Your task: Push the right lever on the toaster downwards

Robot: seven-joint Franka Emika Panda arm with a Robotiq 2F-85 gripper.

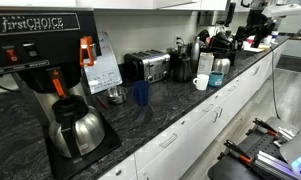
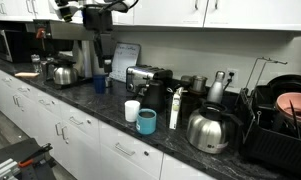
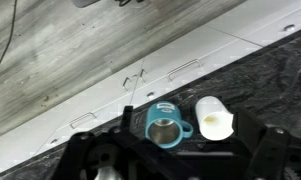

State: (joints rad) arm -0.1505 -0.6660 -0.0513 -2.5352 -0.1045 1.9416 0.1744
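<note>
The toaster [image 1: 147, 67] is a low steel box with black trim at the back of the dark counter, also seen in an exterior view [image 2: 143, 78]. Its levers are too small to make out. It does not show in the wrist view. My gripper [image 3: 188, 152] is open and empty, high above the counter's front edge. A teal mug [image 3: 163, 125] and a white cup [image 3: 214, 119] lie between and below its dark fingers. My arm hangs in from the top of an exterior view [image 2: 98, 15], left of the toaster.
The tall black coffee brewer [image 1: 35, 60] holds a pot [image 1: 75, 128]. A steel carafe [image 2: 208, 128], a bottle [image 2: 174, 108], the teal mug [image 2: 147, 121] and the white cup [image 2: 132, 110] stand near the toaster. A dish rack [image 2: 280, 120] sits farther along the counter. White cabinets [image 3: 140, 75] run below.
</note>
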